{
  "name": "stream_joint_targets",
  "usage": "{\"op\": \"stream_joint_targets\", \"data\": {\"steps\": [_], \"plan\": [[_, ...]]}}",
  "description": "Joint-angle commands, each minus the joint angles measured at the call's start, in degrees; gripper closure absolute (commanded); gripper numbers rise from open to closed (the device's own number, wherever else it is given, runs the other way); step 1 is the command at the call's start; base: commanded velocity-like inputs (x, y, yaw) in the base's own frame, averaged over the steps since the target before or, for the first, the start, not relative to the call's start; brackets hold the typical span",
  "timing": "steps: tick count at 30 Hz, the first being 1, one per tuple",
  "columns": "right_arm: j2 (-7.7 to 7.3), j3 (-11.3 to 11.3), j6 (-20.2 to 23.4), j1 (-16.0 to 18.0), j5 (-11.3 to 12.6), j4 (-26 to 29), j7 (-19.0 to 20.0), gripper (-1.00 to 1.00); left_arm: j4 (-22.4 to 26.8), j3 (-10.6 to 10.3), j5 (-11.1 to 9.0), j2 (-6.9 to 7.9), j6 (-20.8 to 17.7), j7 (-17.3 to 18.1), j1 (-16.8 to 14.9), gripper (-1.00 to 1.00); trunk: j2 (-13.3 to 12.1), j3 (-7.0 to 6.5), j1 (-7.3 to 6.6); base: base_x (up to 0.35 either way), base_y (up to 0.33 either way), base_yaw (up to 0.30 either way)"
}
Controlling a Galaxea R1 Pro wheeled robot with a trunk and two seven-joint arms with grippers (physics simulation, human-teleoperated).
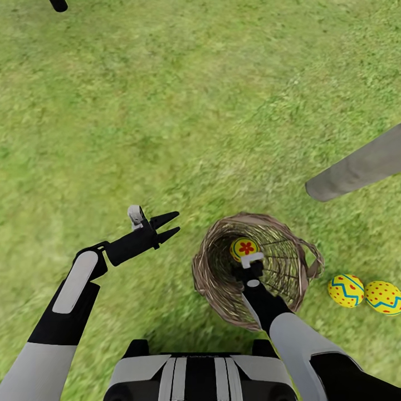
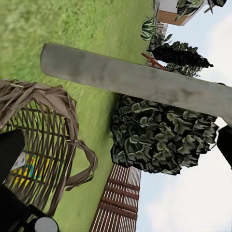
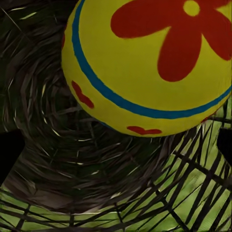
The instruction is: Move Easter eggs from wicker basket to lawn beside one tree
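**Kid:** Reaching into the wicker basket (image 1: 223,289) again? What is in there?

**Me:** One last egg, the flower egg (image 1: 244,249), yellow with a red flower and a blue band. It sits deep inside, close to the far wall. My right claw (image 1: 249,266) is down in the basket, right by it. In my right wrist view the flower egg (image 3: 150,63) looks huge and very near.

**Kid:** Do you have it?

**Me:** I cannot tell. My arm hides the fingers, so I don't know if that claw is wide or pinched.

**Kid:** And your other claw?

**Me:** My left claw (image 1: 167,226) hangs over the lawn (image 1: 167,111), a bit to the left of the basket. Its fingers are spread and it holds nothing.

**Kid:** Where are the other eggs?

**Me:** The zigzag egg (image 1: 345,290) and the dotted egg (image 1: 383,297) lie on the grass, touching, just right of the basket. The grey tree trunk (image 1: 356,167) is near them.

**Kid:** What could go wrong?

**Me:** I think the egg is round and smooth, so a crooked pinch could pop it out. It would roll back down. Also my arm could bump the rim and tip the light basket over. It might even knock into the two eggs.
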State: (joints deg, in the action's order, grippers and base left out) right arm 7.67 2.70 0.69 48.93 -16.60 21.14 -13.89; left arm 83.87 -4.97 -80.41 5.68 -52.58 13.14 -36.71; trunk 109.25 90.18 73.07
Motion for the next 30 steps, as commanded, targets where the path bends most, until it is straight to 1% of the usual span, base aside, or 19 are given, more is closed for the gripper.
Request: {"op": "stream_joint_targets", "data": {"steps": [1, 8, 15, 17, 18, 25, 30], "plan": [[0.07, 0.28, 0.04, 0.03, -0.2, 0.01, -0.36, -1.0, -0.05, -0.04, 0.25, 0.03, -0.07, 0.39, -0.02, -1.0, 0.02, 0.02, 0.0, 0.0, 0.0, 0.0], [0.03, 0.1, 0.01, 0.03, -0.11, 2.43, -0.35, -1.0, -0.11, -0.04, 0.25, 0.03, 0.01, 0.37, -0.02, -1.0, 0.02, 0.02, 0.0, 0.0, 0.0, 0.0], [-0.24, -0.03, -0.07, 0.03, 0.28, 2.67, -0.35, -1.0, -0.11, -0.04, 0.25, 0.03, 0.02, 0.35, -0.02, -1.0, 0.02, 0.02, 0.0, 0.0, 0.0, 0.0], [-0.24, -0.06, -0.74, 0.03, 0.32, 2.68, -0.35, -1.0, -0.11, -0.04, 0.25, 0.03, 0.02, 0.37, -0.02, -1.0, 0.02, 0.02, 0.0, 0.0, 0.0, 0.0], [-0.28, -0.06, -1.53, 0.01, 0.39, 2.61, -0.35, -1.0, -0.11, -0.04, 0.25, 0.03, 0.02, 0.37, -0.02, -1.0, 0.42, 0.2, 0.22, 0.0, 0.0, 0.0], [-0.29, -0.07, -3.24, 0.02, 0.47, 2.52, -0.35, -1.0, -0.11, -0.37, 0.25, 0.03, 0.02, 0.38, -0.02, -1.0, 3.23, 1.46, 1.76, 0.0, 0.0, 0.0], [-0.29, -0.13, -3.58, 0.02, 0.51, 2.55, -0.35, -1.0, -0.11, -0.39, 0.25, 0.03, 0.02, 0.37, -0.02, -1.0, 3.23, 1.46, 1.76, 0.0, 0.0, 0.0]]}}
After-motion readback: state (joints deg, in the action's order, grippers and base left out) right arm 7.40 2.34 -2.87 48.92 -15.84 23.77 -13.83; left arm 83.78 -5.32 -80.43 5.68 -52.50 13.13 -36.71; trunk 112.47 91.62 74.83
